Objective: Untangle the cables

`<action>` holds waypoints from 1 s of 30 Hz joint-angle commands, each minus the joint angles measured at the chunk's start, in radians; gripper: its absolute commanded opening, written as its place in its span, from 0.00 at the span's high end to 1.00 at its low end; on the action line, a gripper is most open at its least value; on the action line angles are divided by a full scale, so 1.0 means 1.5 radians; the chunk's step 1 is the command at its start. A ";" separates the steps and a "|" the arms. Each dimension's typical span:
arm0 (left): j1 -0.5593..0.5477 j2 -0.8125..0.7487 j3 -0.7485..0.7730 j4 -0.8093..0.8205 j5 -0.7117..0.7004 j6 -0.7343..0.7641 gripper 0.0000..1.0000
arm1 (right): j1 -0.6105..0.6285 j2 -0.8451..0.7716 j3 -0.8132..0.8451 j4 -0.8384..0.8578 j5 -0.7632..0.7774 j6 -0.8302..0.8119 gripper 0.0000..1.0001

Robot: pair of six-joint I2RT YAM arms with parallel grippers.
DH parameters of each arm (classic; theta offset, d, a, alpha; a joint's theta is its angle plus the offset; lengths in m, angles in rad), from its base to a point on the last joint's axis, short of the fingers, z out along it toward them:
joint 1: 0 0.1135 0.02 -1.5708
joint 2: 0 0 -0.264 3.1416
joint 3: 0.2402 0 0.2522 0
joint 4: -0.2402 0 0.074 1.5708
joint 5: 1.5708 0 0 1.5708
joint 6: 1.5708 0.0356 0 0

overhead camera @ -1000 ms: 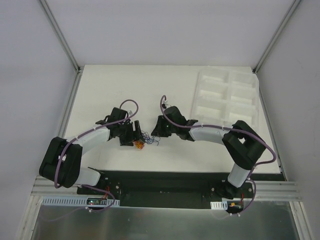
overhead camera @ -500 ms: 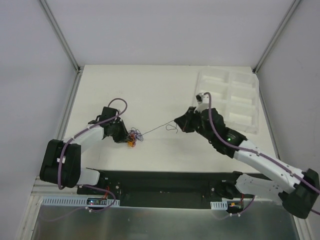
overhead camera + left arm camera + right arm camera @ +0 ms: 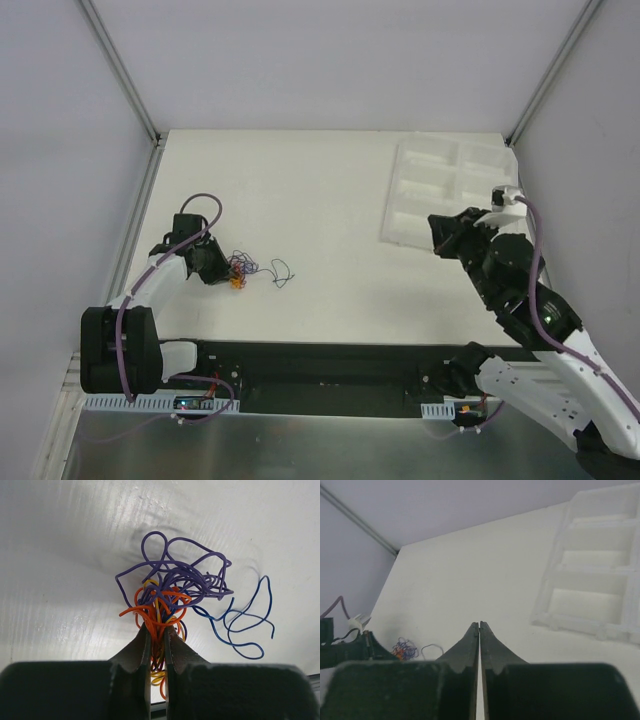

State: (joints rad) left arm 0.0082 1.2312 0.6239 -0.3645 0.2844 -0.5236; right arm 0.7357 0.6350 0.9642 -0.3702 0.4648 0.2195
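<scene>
The cables are a small knot of purple, orange and yellow wires at the table's left. A blue strand trails out of its right side. My left gripper is shut on the knot's near end, low over the table. One dark loose strand lies on the table just right of the knot. Far to the right, my right gripper is raised and shut, with nothing visible between its fingers. Its wrist view shows the knot small and far off.
A white compartmented tray lies at the back right, its near left corner beside my right gripper; it also shows in the right wrist view. Metal frame rails border the table's left and right sides.
My left gripper closed on the knot and dragged it left. The right arm swung right and up, drawing out a dark strand that now lies loose beside the knot.
</scene>
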 commanded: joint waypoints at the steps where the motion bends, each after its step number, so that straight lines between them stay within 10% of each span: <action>1: 0.005 0.003 0.018 -0.021 0.040 0.027 0.97 | 0.000 0.094 -0.060 0.060 -0.155 0.018 0.88; 10: 0.005 0.001 0.015 -0.009 0.073 0.011 0.92 | 0.093 0.427 -0.009 0.283 -0.378 0.016 0.44; 30: 0.005 0.013 0.018 -0.003 0.090 0.013 0.90 | 0.199 0.845 0.266 0.228 -0.408 -0.093 0.41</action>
State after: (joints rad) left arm 0.0086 1.2446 0.6250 -0.3782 0.3950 -0.5091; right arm 1.0302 1.8591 1.3064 -0.0113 -0.1326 0.1101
